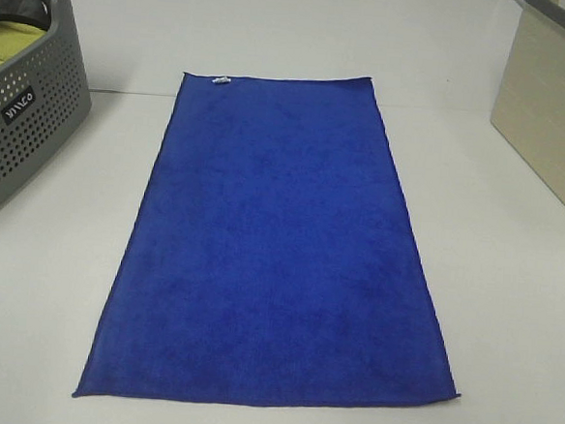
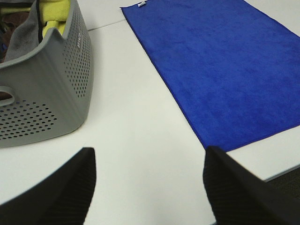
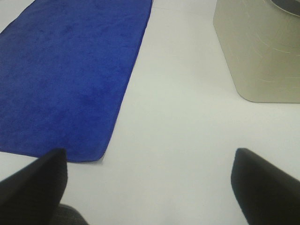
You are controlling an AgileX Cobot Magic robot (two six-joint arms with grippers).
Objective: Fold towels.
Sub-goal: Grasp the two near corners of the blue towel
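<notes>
Lying flat and fully spread on the white tabletop (image 1: 508, 315), the blue towel (image 1: 275, 245) runs lengthwise away from the high camera. One short edge sits near the front of the tabletop, and a small white tag (image 1: 221, 81) sits on the far short edge. Towel is unfolded, single layer.

Grey perforated basket (image 1: 22, 121) stands left of the towel, apart from it, with a yellow-green cloth (image 2: 56, 14) and a grey cloth (image 2: 21, 40) inside. Beige bin (image 1: 551, 114) stands at far right, also apart from the towel.

Left gripper (image 2: 150, 154): jaws spread wide, holding nothing, over bare tabletop between the basket and the towel's near left corner. Right gripper (image 3: 150, 157): jaws spread wide too, empty, over bare tabletop just beside the towel's near right corner, not touching it.
</notes>
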